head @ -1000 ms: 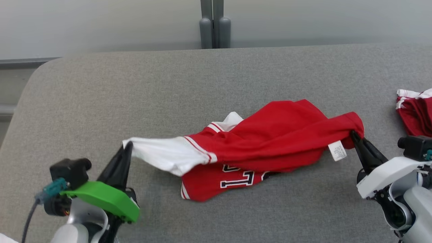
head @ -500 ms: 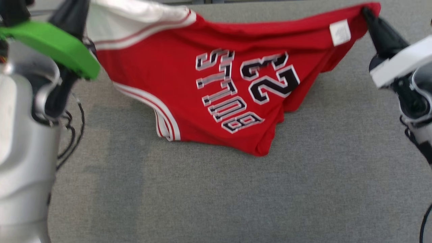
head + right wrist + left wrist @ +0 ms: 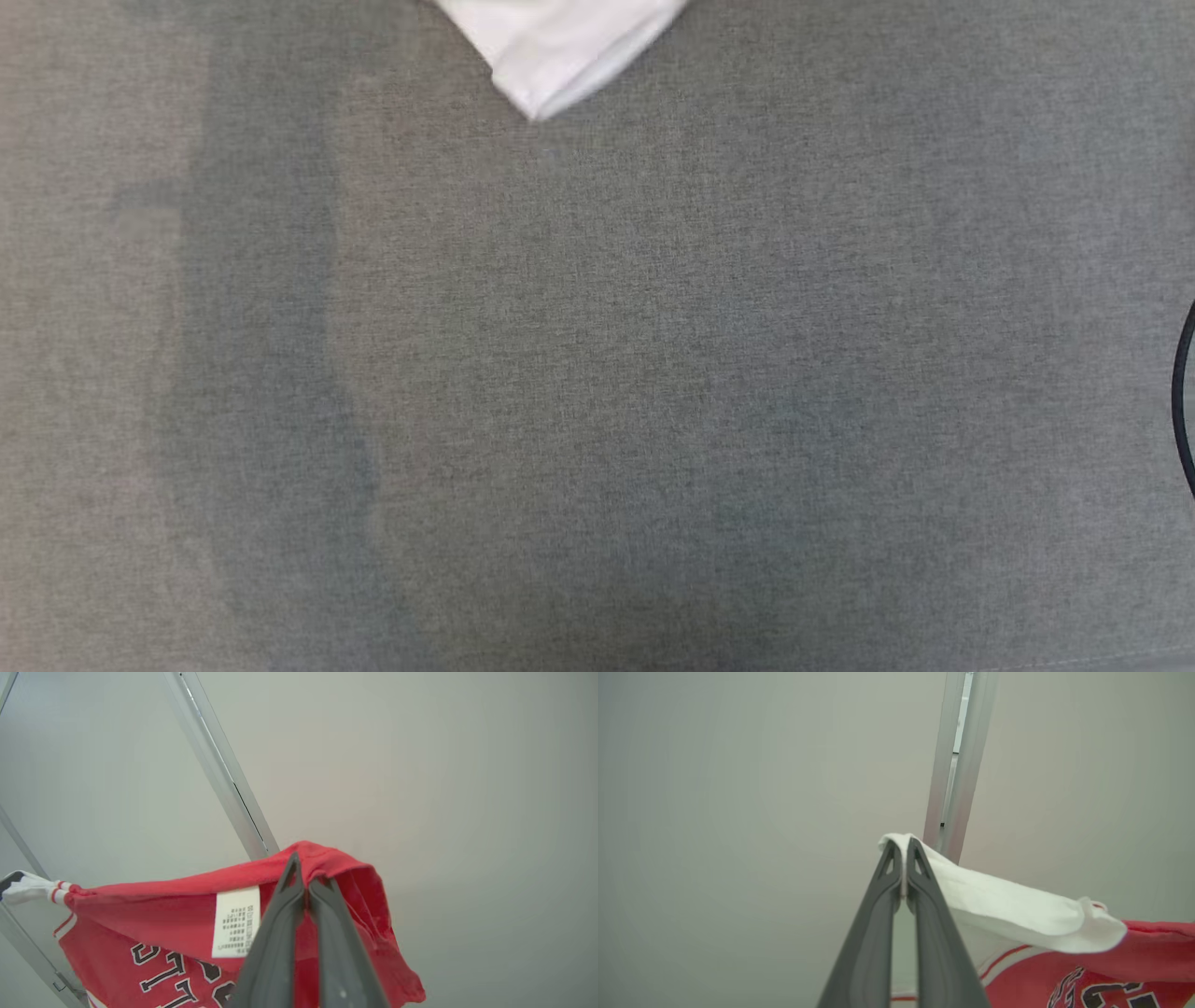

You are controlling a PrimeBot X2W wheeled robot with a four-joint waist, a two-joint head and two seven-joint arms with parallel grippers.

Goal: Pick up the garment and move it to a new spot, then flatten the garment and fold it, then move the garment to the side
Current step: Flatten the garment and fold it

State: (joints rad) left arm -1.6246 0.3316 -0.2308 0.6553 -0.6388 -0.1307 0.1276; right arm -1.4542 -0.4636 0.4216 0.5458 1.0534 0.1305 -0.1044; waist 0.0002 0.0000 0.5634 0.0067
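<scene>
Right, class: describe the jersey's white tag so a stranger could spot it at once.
Find the red jersey hanging in the right wrist view. Just left of the right claw pinching its top edge sits a white rectangular tag, the only patch carrying tiny black print.

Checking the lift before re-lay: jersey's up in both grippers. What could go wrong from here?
1. The left gripper pinches only the edge of the white sleeve; that thin bite could slip.
2. The red jersey sags, bunched at the right gripper, so it may land creased.
3. In the head view a white corner of it sits at the top edge over the grey fabric surface, so placement may be poorly watched.
</scene>
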